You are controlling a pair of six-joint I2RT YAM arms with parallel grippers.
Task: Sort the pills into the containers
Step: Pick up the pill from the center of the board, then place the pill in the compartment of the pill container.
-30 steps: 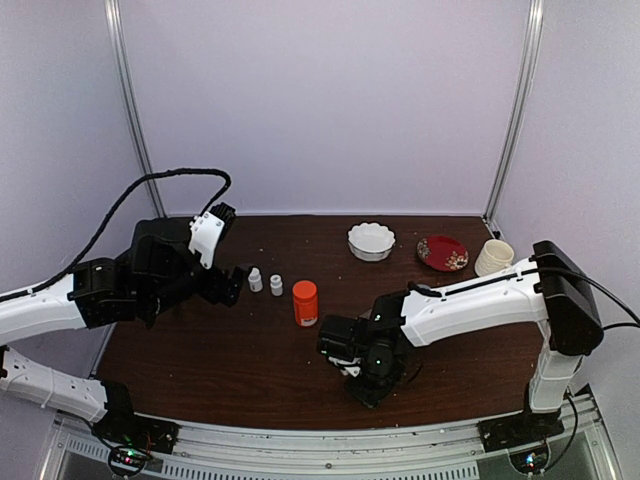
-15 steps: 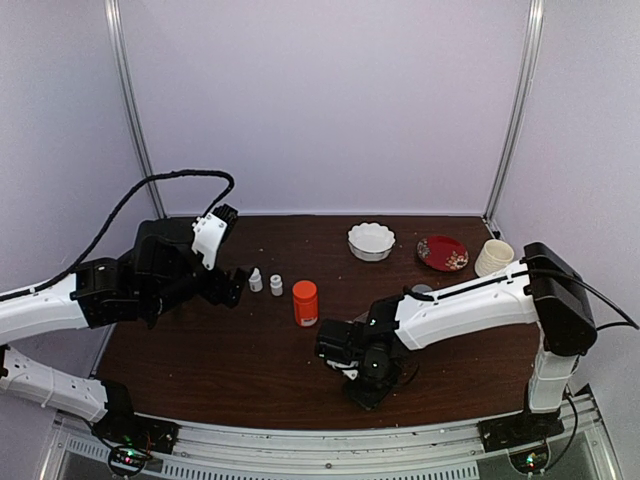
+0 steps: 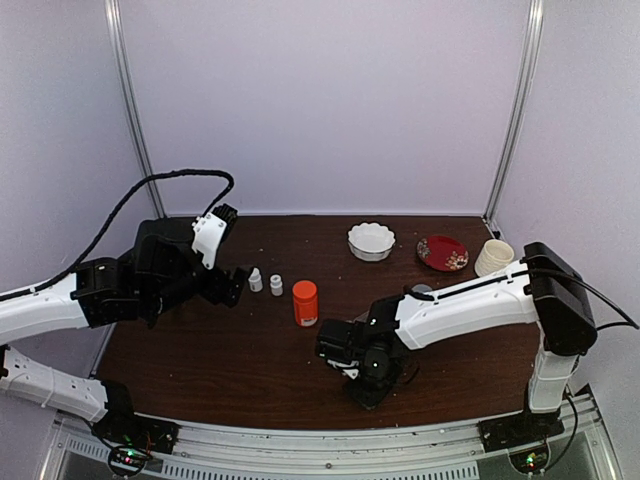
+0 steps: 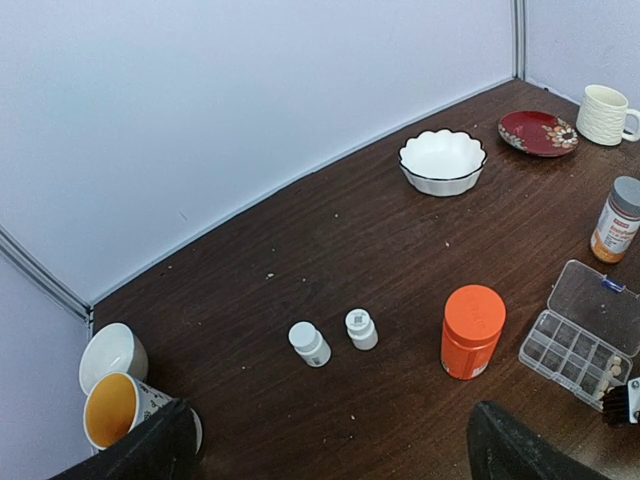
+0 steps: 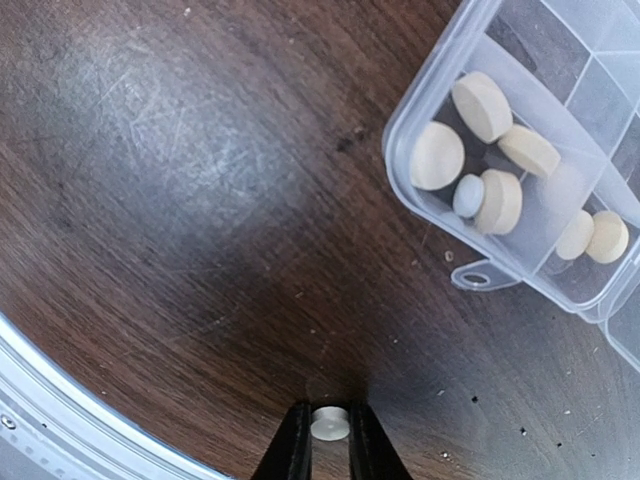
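Note:
My right gripper [image 5: 330, 418] is shut on one small white pill [image 5: 330, 425], low over the dark table near its front edge. The clear organizer box [image 5: 470, 272] lies up and to the right of it, lid open, with several cream pills [image 5: 437, 155] in its corner cells. In the top view the right gripper [image 3: 363, 376] points down at the front middle and the arm hides the box. My left gripper [image 3: 232, 284] hovers at the left, jaws wide open and empty; its view shows the box [image 4: 585, 333] at the right.
An orange bottle [image 4: 472, 330] and two tiny white bottles [image 4: 309, 343] stand mid-table. A grey-capped amber bottle [image 4: 618, 218], white bowl [image 4: 442, 160], red plate [image 4: 539, 132] and mug [image 4: 606, 113] stand farther back and right. Two cups [image 4: 115, 405] sit at the left.
The right arm has hardly moved and stayed low over the table. The left arm has barely moved.

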